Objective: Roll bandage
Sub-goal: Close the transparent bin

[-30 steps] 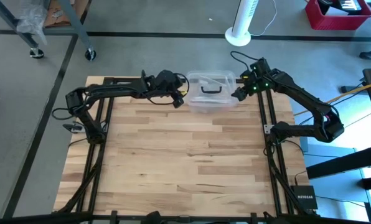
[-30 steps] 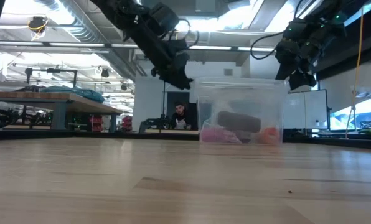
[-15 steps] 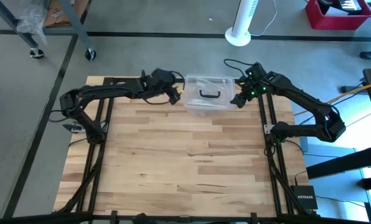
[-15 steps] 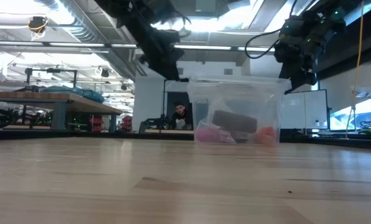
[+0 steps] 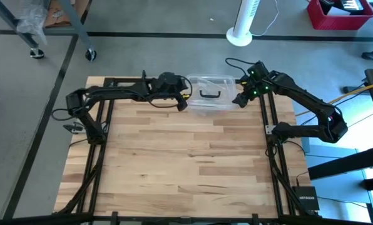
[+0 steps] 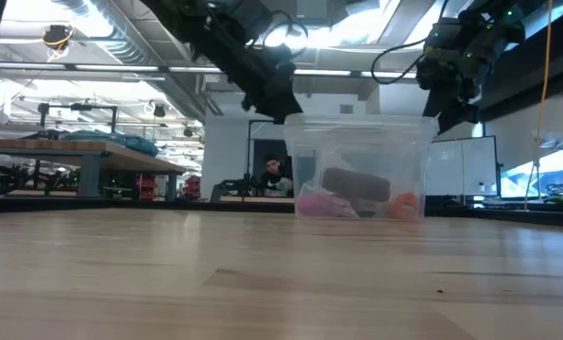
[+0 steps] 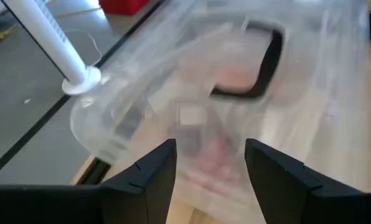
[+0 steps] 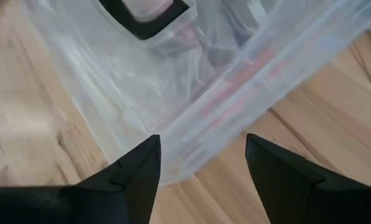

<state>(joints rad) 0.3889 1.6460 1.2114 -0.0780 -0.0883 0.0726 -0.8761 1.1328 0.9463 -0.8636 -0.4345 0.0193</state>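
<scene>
box: clear plastic box [image 5: 211, 95] with black handle [image 5: 209, 94], at table's [image 5: 186, 162] far edge, between both arms
left gripper [image 5: 183, 100]: at box's left end, fingers [image 7: 149, 176] spread, nothing pinched
right gripper [image 5: 239, 99]: at box's right end, fingers [image 8: 137, 172] spread, holding nothing
bandage: can't tell where; only pink, dark, orange items visible inside box
</scene>
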